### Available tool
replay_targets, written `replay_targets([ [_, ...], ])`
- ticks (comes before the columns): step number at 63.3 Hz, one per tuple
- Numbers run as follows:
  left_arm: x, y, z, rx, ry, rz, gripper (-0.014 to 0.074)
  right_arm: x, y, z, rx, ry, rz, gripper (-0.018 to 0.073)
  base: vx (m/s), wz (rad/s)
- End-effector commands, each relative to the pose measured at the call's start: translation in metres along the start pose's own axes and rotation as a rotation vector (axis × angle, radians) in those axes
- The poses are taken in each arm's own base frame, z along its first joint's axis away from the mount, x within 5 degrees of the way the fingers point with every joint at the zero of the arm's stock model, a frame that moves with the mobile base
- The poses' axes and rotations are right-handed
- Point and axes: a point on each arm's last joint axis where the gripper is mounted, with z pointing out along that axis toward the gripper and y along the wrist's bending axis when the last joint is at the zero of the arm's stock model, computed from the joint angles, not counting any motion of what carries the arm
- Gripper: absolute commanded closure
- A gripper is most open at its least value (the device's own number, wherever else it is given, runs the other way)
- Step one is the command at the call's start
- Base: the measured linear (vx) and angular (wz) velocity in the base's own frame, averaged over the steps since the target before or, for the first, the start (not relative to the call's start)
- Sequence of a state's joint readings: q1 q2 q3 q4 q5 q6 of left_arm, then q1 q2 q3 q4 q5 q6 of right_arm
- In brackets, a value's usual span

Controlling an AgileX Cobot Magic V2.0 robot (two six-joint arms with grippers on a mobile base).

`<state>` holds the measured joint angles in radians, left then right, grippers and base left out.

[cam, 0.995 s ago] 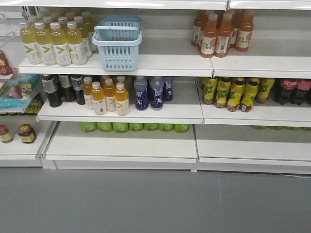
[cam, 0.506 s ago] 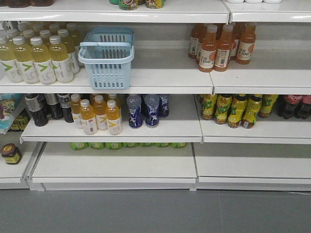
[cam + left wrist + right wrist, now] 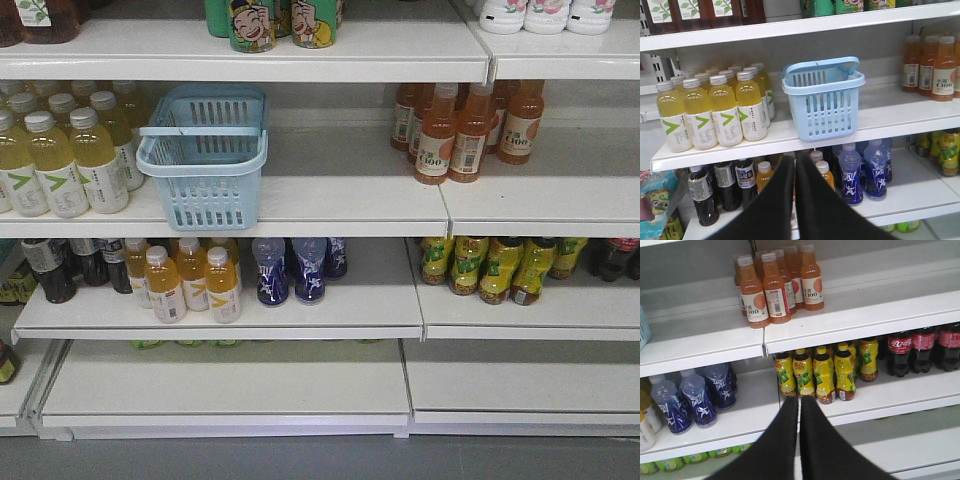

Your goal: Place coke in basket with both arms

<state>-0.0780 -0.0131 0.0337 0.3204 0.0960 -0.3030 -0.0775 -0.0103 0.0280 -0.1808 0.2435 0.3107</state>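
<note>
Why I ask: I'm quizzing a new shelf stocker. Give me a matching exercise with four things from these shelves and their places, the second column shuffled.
Things
1. coke
2. basket
3. tall orange bottles
4. blue bottles

Places
a. one shelf below the basket, right of the small orange bottles
b. far right, beside the yellow-labelled bottles
c. right of the pale yellow bottles
d. right bay, at the basket's shelf level

Pairs: 1-b, 2-c, 3-d, 4-a

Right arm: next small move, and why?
Probably swing the right claw rightward and open it. Its jaws are shut and aimed at the yellow-labelled bottles, while the coke stands farther right on the same shelf, untouched.
</note>
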Motion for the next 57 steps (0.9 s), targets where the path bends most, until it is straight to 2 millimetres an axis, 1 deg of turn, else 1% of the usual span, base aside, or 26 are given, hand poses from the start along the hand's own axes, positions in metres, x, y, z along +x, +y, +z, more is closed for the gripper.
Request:
replay_targets([
  [1,-0.0078,-0.0024,-0.0013,0.029,-0.088,-0.003,0.0603,-0.0032,0.001,-0.0005,-0.013,-0.073,-0.007,0.0561,0.2,-0.01],
  [32,-0.0078,-0.0024,-0.0013,0.029,-0.088,-0.003,0.0603,-0.0032,0.001,-0.0005,-0.013,-0.073,-0.007,0.0561,0.16,-0.01],
  [57,-0.0078,-0.0024,-0.0013,0.029,-0.088,-0.003,0.0603,-0.0032,0.001,-0.0005,-0.013,-0.073,-0.007,0.0561,0.07,0.0],
])
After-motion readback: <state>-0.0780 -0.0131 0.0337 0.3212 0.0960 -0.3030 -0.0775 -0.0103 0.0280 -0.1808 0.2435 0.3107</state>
